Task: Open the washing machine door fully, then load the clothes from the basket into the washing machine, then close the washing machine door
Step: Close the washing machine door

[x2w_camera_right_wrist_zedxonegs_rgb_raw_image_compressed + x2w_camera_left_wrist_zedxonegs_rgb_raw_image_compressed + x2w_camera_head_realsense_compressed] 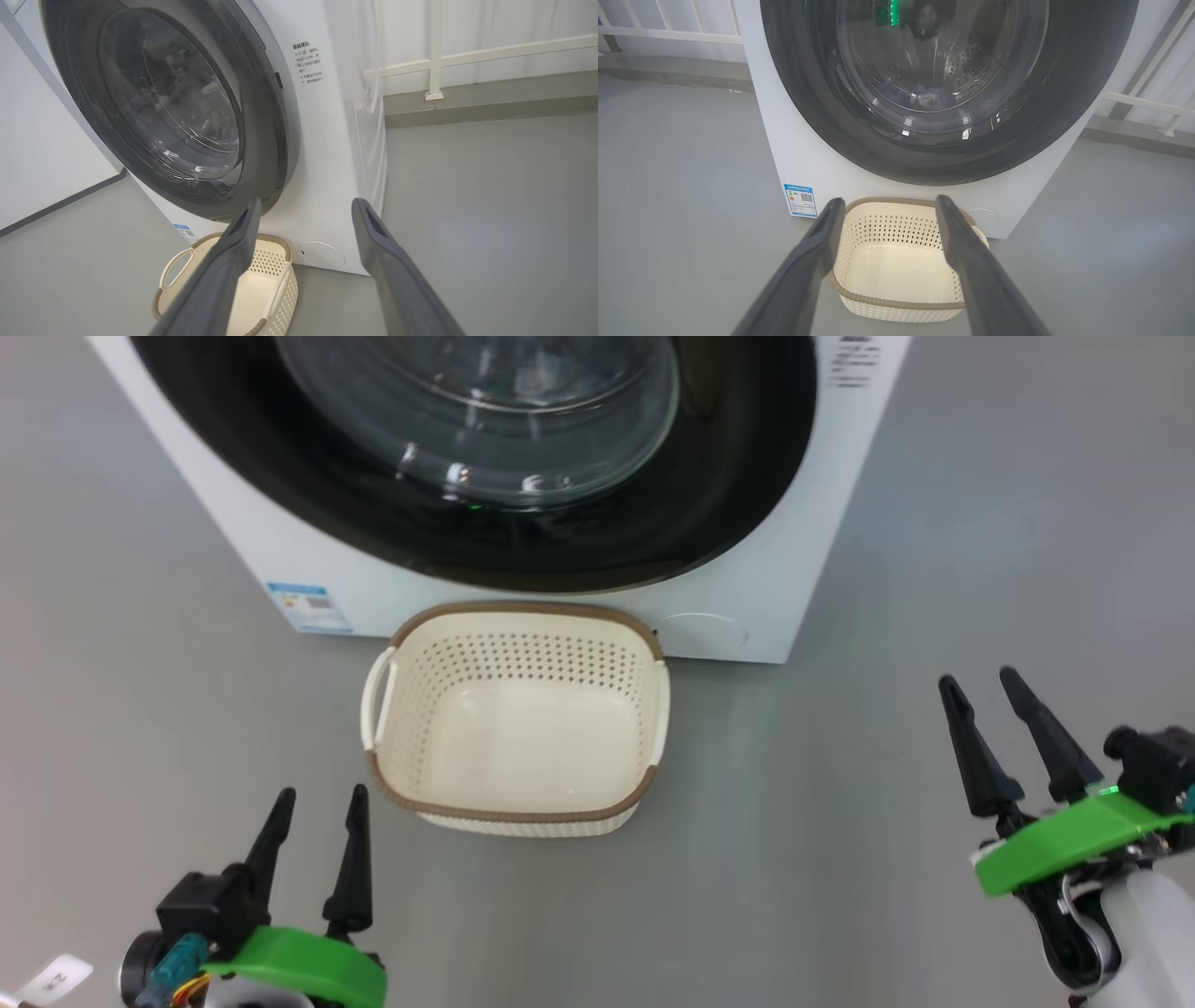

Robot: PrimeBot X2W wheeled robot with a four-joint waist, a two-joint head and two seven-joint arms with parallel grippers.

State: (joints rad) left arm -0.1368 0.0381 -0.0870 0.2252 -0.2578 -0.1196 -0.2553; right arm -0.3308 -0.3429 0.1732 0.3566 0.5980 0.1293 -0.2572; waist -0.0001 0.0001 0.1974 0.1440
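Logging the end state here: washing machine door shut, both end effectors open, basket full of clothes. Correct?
No, the basket is empty, as the head view shows. The door is shut, and the left end effector and right end effector are open.

The head view looks steeply down from close above onto the basket [518, 663] on the floor [140, 709], with only the bottom of the washer [308, 560] and door [747, 476] along its top edge. The left wrist view sits low and faces the door square on, the basket just below it. The right wrist view looks from farther right, slantwise across the door, taking in the washer's side. All three share the basket, door and blue label [308, 607].
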